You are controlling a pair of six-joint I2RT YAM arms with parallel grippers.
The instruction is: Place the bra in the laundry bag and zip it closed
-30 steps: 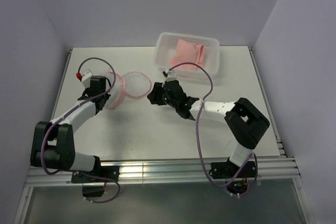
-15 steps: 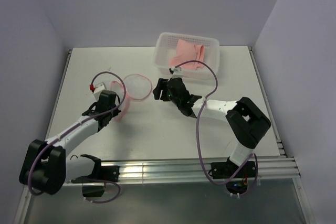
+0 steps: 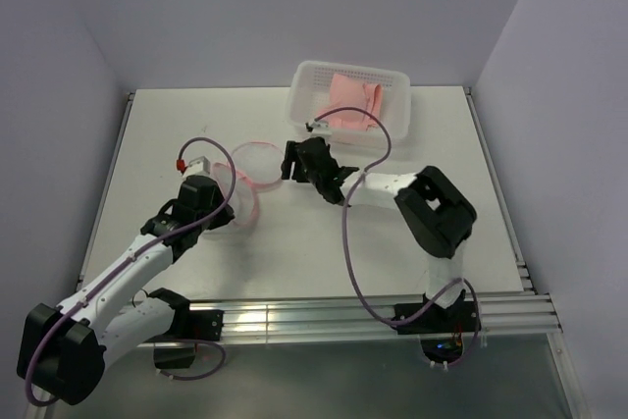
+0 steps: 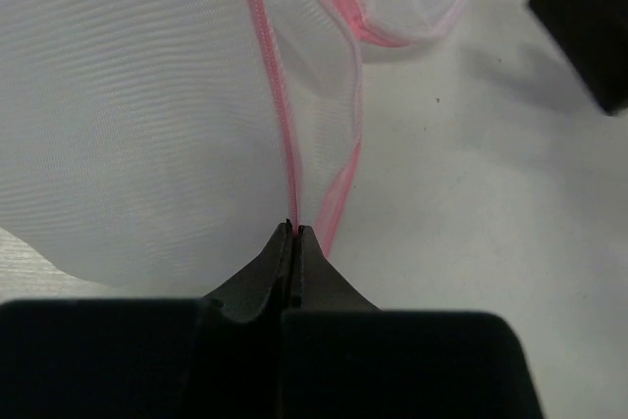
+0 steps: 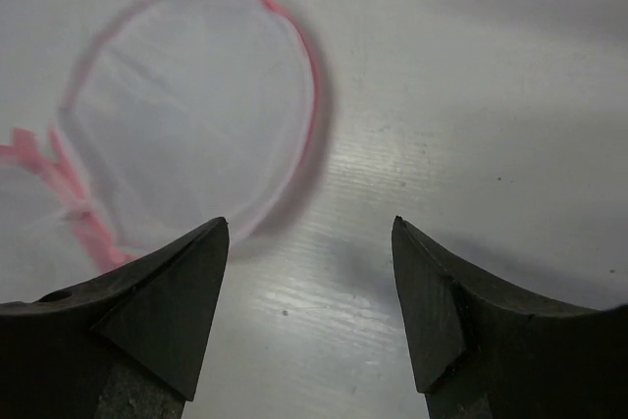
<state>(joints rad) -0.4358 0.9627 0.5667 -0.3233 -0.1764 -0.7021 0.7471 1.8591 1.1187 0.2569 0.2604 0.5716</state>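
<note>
The laundry bag [image 3: 257, 162] lies open on the table left of centre, two white mesh halves with a pink zipper rim. My left gripper [image 3: 232, 211] is shut on the pink rim [image 4: 294, 228] of the near half, and the mesh [image 4: 128, 115] stretches away from it. My right gripper [image 3: 288, 162] is open and empty just right of the far half [image 5: 191, 115], low over the table; its midpoint [image 5: 309, 228] is beside the rim. The bra [image 3: 355, 103], light-pink fabric, lies in the white basket [image 3: 397, 78] at the back.
The basket stands at the back right, behind my right arm. A purple cable loops over each arm. Grey walls close the table on three sides. My right gripper's dark finger [image 4: 589, 26] shows at the upper right of the left wrist view.
My left arm has drawn back toward the near edge with the bag's rim in it, stretching the near half. My right gripper has come down, close to the far half.
</note>
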